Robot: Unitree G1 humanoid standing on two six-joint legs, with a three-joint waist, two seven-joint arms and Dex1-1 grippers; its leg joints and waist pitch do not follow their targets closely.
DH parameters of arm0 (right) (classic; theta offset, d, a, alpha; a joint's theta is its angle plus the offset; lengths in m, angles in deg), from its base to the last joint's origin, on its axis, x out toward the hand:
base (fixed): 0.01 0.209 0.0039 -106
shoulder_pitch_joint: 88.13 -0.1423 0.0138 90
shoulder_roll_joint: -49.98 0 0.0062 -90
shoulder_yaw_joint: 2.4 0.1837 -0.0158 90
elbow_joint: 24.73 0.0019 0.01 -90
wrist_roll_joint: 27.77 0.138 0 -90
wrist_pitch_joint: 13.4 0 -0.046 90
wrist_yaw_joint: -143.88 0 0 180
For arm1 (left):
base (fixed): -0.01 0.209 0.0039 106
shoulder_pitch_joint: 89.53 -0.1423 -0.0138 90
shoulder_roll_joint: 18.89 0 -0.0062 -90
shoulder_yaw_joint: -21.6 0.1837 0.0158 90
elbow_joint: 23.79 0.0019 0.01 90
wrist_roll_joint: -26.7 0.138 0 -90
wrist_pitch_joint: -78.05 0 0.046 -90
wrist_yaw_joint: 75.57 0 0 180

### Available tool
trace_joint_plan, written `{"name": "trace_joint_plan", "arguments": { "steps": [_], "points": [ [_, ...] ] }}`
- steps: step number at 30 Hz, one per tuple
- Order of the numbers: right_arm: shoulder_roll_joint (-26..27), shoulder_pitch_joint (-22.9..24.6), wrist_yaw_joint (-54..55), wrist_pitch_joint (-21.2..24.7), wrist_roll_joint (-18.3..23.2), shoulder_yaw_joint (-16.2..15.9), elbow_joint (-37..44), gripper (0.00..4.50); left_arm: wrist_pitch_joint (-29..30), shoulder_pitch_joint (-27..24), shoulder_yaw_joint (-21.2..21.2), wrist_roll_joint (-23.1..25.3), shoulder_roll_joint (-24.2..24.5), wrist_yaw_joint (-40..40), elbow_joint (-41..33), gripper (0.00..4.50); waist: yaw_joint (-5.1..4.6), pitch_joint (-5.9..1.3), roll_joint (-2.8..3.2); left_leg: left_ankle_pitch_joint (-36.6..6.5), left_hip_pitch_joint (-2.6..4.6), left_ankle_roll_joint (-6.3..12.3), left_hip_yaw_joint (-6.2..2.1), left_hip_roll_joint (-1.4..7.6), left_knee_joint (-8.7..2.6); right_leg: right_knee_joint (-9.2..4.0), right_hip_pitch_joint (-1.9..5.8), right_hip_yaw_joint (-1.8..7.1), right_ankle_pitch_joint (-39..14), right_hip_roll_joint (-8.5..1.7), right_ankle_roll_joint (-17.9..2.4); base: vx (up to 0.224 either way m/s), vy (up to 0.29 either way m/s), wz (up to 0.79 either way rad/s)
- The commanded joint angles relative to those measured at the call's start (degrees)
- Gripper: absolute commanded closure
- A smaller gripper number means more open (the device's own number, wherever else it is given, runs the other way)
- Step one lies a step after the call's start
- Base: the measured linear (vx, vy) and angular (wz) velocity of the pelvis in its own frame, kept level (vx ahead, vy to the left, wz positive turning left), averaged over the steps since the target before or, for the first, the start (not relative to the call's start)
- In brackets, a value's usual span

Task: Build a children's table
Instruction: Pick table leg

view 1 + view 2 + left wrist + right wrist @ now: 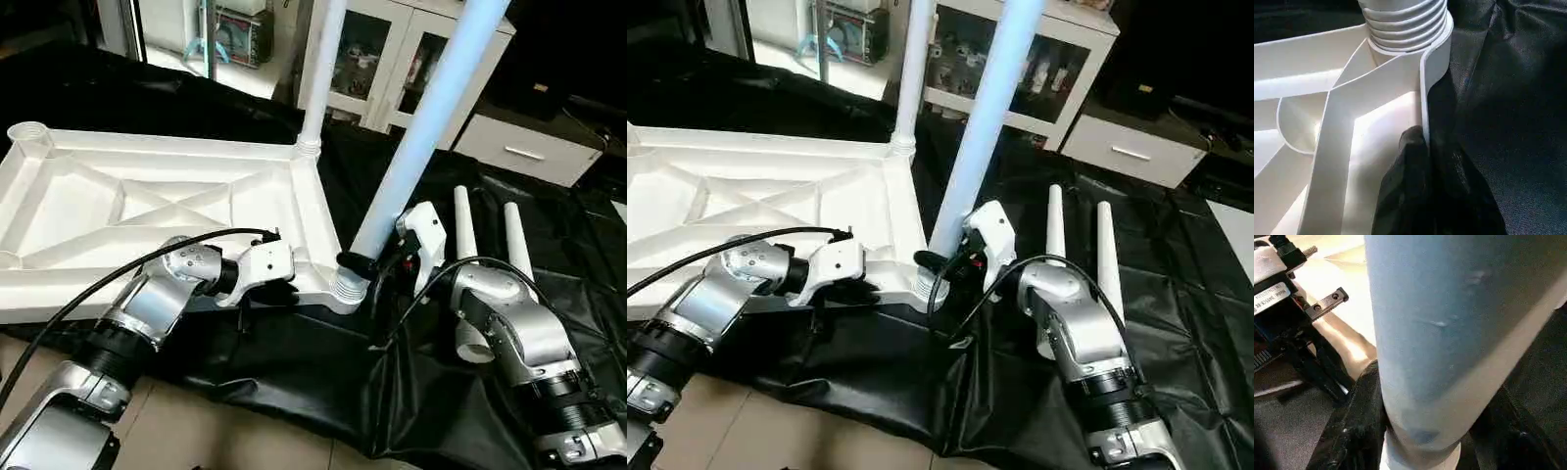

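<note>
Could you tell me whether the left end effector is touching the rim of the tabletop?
Touching. In the left wrist view, the left end effector has a black finger on each side of the tabletop rim, pressed against the thin wall near the corner socket.

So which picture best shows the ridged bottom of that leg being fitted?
The left wrist view: the leg's ridged base sits close up in the corner socket. Both eye views show it small, beside the right claw. The right wrist view shows the leg's smooth shaft.
</note>
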Motion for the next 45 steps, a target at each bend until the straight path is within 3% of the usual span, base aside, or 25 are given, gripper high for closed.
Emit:
{"name": "trace_joint_plan", "arguments": {
  "steps": [1,3,4,5,6,9,10,13,15,17,18,20,21,23,27,31,34,37,38,39,40,42,43,44,45],
  "points": [
    [-0.5,6.1,3.7,4.0,-6.8,-4.4,-13.2,2.67,-1.1,1.2,-0.1,-0.3,-0.6,0.0,-1.3,4.50,-0.05,-1.48,2.07,-27.1,0.85,-4.12,-2.53,3.59,-5.18,-5.28,-0.08,2.61,-26.0,-4.23,-7.2,0.000,0.000,0.00],
    [1.0,5.4,6.7,1.9,-6.8,-2.6,-13.8,2.67,-0.3,1.1,-0.4,-0.3,-1.2,-1.1,-0.9,4.50,-0.31,-1.19,2.06,-29.8,0.99,-4.32,-2.69,3.50,-5.21,-5.75,-0.52,2.55,-29.8,-4.31,-6.4,0.000,0.000,0.00],
    [3.2,3.9,11.7,0.5,-6.3,0.5,-15.2,2.67,1.8,1.1,-1.2,-0.6,-2.5,-3.1,-0.3,4.50,-0.47,-1.12,2.14,-31.9,1.29,-4.57,-2.95,3.47,-5.21,-6.12,-0.74,2.40,-32.9,-4.39,-5.7,0.000,0.000,0.00],
    [3.3,3.8,11.8,0.5,-6.3,0.5,-15.2,2.67,1.9,1.2,-1.2,-0.6,-2.5,-3.2,-0.3,4.50,-0.59,-1.14,2.21,-32.5,1.28,-4.74,-3.09,3.45,-5.21,-6.17,-0.81,2.33,-33.8,-4.44,-5.5,0.000,0.000,0.00],
    [5.5,1.9,16.8,-0.3,-6.1,3.0,-17.1,2.67,4.0,1.9,-2.1,-0.9,-4.5,-5.8,1.0,4.50,-0.89,-1.18,2.24,-33.3,1.02,-5.05,-3.55,3.49,-5.45,-6.28,-0.43,1.99,-35.0,-4.47,-4.9,-0.065,0.026,-0.14],
    [8.6,-1.0,23.2,-1.7,-6.3,5.0,-20.2,2.67,7.2,4.0,-3.0,-0.5,-7.8,-10.1,3.4,4.50,-1.75,-1.39,2.39,-33.8,0.10,-6.19,-4.58,3.42,-6.07,-5.95,0.57,1.29,-32.8,-4.52,-4.8,-0.012,0.014,-0.07],
    [9.4,-1.7,24.5,-2.0,-6.3,5.2,-21.1,2.67,8.1,4.7,-3.0,-0.2,-8.7,-11.3,4.1,4.50,-1.83,-1.34,2.82,-34.6,0.65,-6.27,-4.55,3.32,-5.90,-6.29,0.04,1.24,-31.9,-4.50,-5.3,0.000,0.000,0.00],
    [13.1,-5.6,32.8,-2.4,-7.3,6.1,-26.4,2.67,12.1,8.8,-4.9,-0.2,-13.9,-18.6,7.8,4.50,-2.44,-0.90,2.87,-36.7,1.31,-5.48,-4.23,2.97,-5.57,-7.25,-0.66,0.83,-33.1,-4.39,-5.4,-0.040,0.012,0.00],
    [16.9,-10.0,41.3,-4.2,-9.4,6.0,-33.3,2.67,16.2,13.2,-7.4,-0.4,-19.4,-26.7,11.5,4.50,-2.75,-1.10,3.05,-36.0,1.45,-5.37,-4.23,2.85,-5.29,-7.26,-0.56,0.57,-32.9,-4.55,-5.4,-0.026,0.009,0.00],
    [18.8,-12.3,45.4,-6.8,-10.4,5.9,-37.3,2.67,16.5,15.4,-8.0,0.3,-21.7,-30.8,13.2,4.50,-2.78,-1.01,3.11,-35.8,1.24,-5.26,-4.34,2.90,-5.37,-7.36,-0.37,0.39,-32.3,-4.59,-5.2,0.000,0.000,0.00],
    [19.4,-13.2,46.8,-7.7,-10.6,6.2,-38.9,2.67,16.5,16.2,-8.2,0.4,-22.4,-32.1,13.8,4.50,-2.78,-1.35,3.00,-34.4,0.97,-4.98,-4.31,2.90,-5.41,-7.10,0.03,0.45,-30.5,-4.70,-5.3,0.000,0.000,0.00],
    [20.5,-14.5,49.2,-9.1,-10.8,6.7,-41.4,2.67,16.7,17.2,-8.7,0.2,-23.4,-33.2,14.4,4.50,-2.51,-1.87,2.76,-28.3,0.04,-4.52,-3.95,3.00,-5.46,-6.43,0.69,1.01,-23.8,-4.95,-6.7,0.000,0.000,0.00],
    [20.9,-15.1,50.2,-10.0,-11.1,6.8,-42.5,2.67,16.6,17.7,-9.1,0.3,-23.7,-34.2,14.7,4.50,-2.28,-1.73,2.80,-23.9,-0.22,-3.87,-3.51,3.08,-5.48,-5.91,0.66,1.31,-18.9,-4.91,-8.0,0.000,0.000,0.00],
    [21.6,-15.6,50.7,-10.6,-10.9,7.3,-42.9,2.67,16.5,17.9,-9.1,0.6,-23.2,-34.5,14.9,4.50,-1.91,-1.66,2.66,-20.2,-0.10,-2.37,-2.77,2.96,-5.24,-5.68,0.63,1.50,-16.2,-4.67,-8.6,0.000,0.000,0.00],
    [22.7,-17.1,50.6,-11.9,-9.6,9.6,-45.1,2.67,16.8,17.5,-9.1,1.2,-22.2,-33.9,15.5,4.50,-1.79,-1.86,2.53,-18.2,-0.21,-1.44,-2.45,2.86,-4.97,-5.35,0.63,1.67,-15.5,-4.47,-9.0,0.000,0.000,0.00],
    [22.9,-18.4,49.2,-13.7,-9.8,10.1,-47.7,2.67,16.8,17.6,-9.0,0.9,-21.9,-34.0,15.9,4.50,-1.59,-2.06,2.45,-14.0,-0.40,-0.27,-2.04,2.75,-4.58,-4.44,0.86,1.69,-9.6,-4.18,-10.4,0.017,-0.012,0.01],
    [23.0,-18.9,47.2,-14.4,-9.4,10.2,-48.0,2.67,16.3,17.5,-8.6,0.8,-21.7,-32.8,15.7,4.50,-1.63,-2.10,2.51,-13.6,-0.40,-0.06,-2.08,2.83,-4.59,-4.17,1.06,1.61,-9.1,-4.07,-11.0,0.000,0.000,0.00],
    [22.8,-19.2,44.5,-14.1,-8.8,10.1,-46.7,2.67,14.8,16.9,-7.7,0.8,-21.0,-30.6,14.8,4.50,-1.66,-1.97,2.48,-16.4,-0.25,-0.49,-2.24,2.97,-4.81,-4.58,0.93,1.56,-12.9,-4.09,-10.4,0.000,0.000,0.00],
    [20.7,-19.7,36.8,-12.2,-8.0,8.7,-40.9,2.67,10.6,14.3,-4.5,1.3,-17.9,-24.2,11.4,4.50,-1.56,-1.88,2.60,-17.2,-0.57,-0.55,-2.53,2.99,-5.00,-4.74,1.21,1.48,-14.1,-4.15,-9.9,0.000,0.000,0.00],
    [20.3,-19.7,35.2,-11.8,-7.9,8.4,-39.8,2.67,9.7,13.8,-3.9,1.4,-17.2,-22.9,10.7,4.50,-1.63,-1.98,2.55,-17.1,-0.66,-0.25,-2.57,3.00,-5.02,-4.70,1.44,1.49,-13.8,-4.07,-9.7,0.000,0.000,0.00],
    [17.1,-19.2,27.5,-8.1,-7.1,6.1,-32.2,2.67,9.4,10.4,-1.5,1.4,-13.5,-16.5,7.4,4.50,-1.38,-2.05,3.01,-15.6,-0.50,-0.10,-2.64,3.25,-4.90,-4.32,1.64,1.55,-11.2,-4.16,-10.0,0.000,0.000,0.00],
    [12.7,-17.4,19.8,-2.8,-5.0,3.2,-23.3,2.67,3.1,6.3,1.7,0.3,-8.6,-6.7,4.1,4.50,-1.41,-2.05,3.50,-12.6,-0.48,1.24,-2.46,3.28,-4.76,-3.96,1.87,1.61,-6.1,-4.03,-11.6,0.000,0.000,0.00],
    [12.7,-17.4,19.8,-2.8,-5.0,3.2,-23.3,2.67,3.1,6.3,1.7,0.3,-8.6,-6.7,4.1,4.50,-1.47,-2.19,3.21,-10.3,-0.37,2.29,-2.09,3.25,-4.45,-3.40,1.92,1.76,-2.6,-4.03,-12.8,0.000,0.000,0.00],
    [10.0,-16.2,15.8,-0.7,-4.1,1.6,-19.4,2.67,0.8,4.7,2.7,0.3,-6.6,-4.2,2.9,4.50,-1.19,-2.11,3.62,-8.5,-0.14,2.60,-2.04,3.24,-4.40,-3.24,1.90,1.68,-1.2,-3.97,-13.8,0.000,0.000,0.00],
    [8.0,-15.4,12.8,0.5,-3.4,0.6,-17.1,2.67,-0.3,3.6,3.2,0.2,-5.2,-2.3,2.0,4.50,-1.27,-2.12,3.58,-7.8,-0.13,2.64,-1.87,3.25,-4.34,-3.10,1.86,1.72,-0.8,-4.00,-14.3,0.000,0.000,0.00]
  ]
}}
